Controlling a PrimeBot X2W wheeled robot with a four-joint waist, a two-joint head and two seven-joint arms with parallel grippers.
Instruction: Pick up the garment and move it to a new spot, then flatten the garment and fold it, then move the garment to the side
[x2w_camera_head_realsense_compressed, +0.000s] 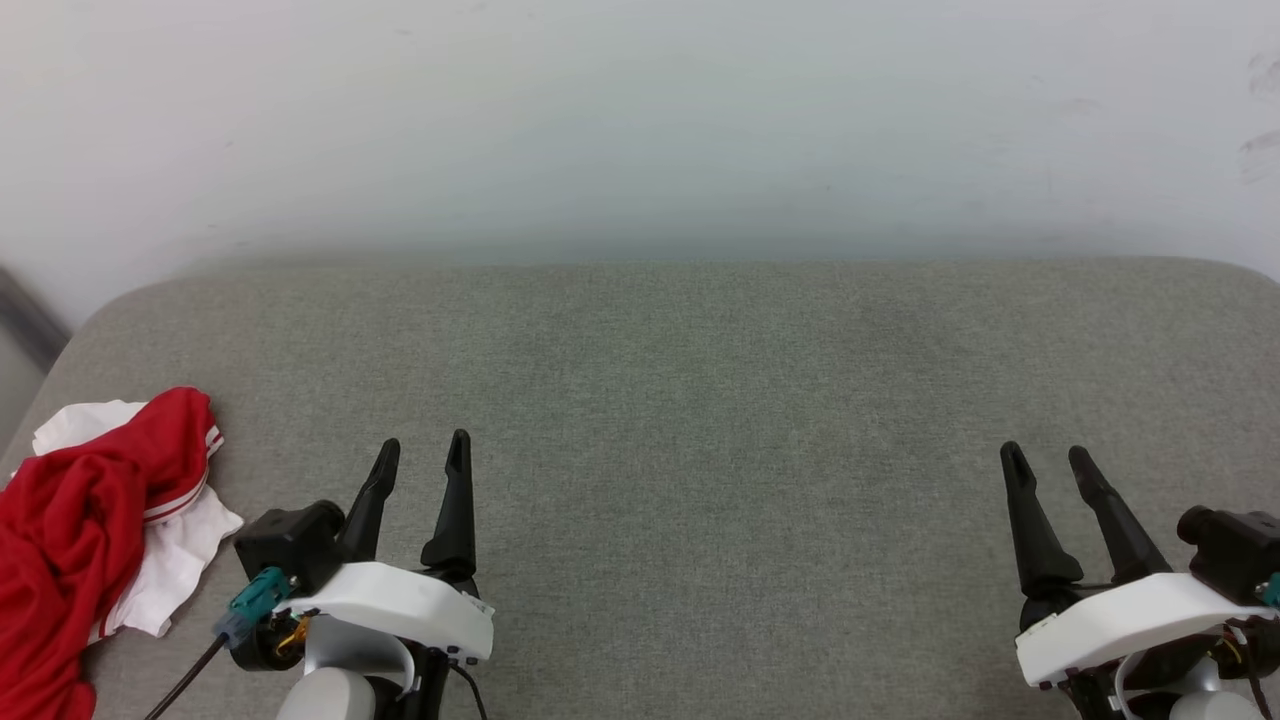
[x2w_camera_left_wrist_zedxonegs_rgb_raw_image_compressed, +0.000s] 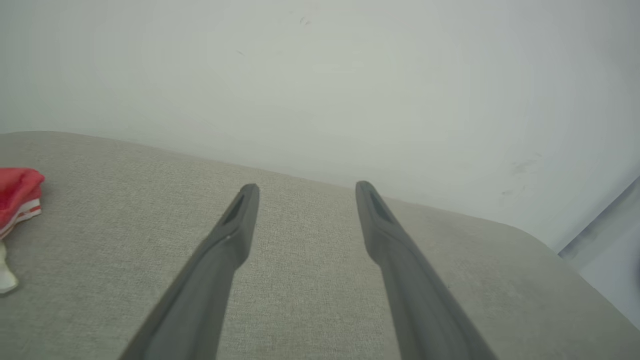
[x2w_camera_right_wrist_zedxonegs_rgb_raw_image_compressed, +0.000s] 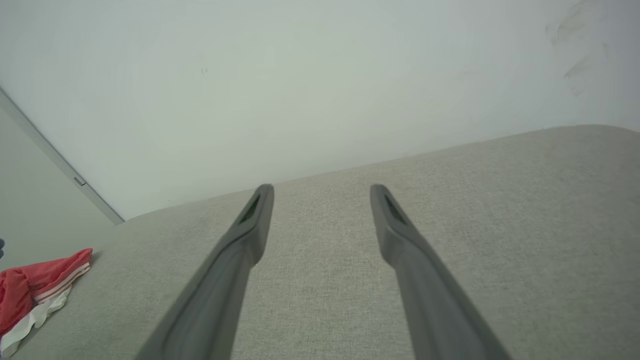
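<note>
Note: the garment (x2w_camera_head_realsense_compressed: 70, 520) lies crumpled at the near left corner of the grey padded surface (x2w_camera_head_realsense_compressed: 700, 400), likely a start heap awaiting your pickup. Your left pincer (x2w_camera_head_realsense_compressed: 425, 441) and right pincer (x2w_camera_head_realsense_compressed: 1045, 452) are both spread and empty. They hover high along the near edge with fingers toward the far edge, the left just beside the heap, the right well apart.

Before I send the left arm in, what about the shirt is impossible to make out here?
The garment extent: cut off by the head view's left and bottom edges.
Its front, collar, hem: hidden in crumpled folds.
Both wrist views: frame edges leave a small corner.
</note>
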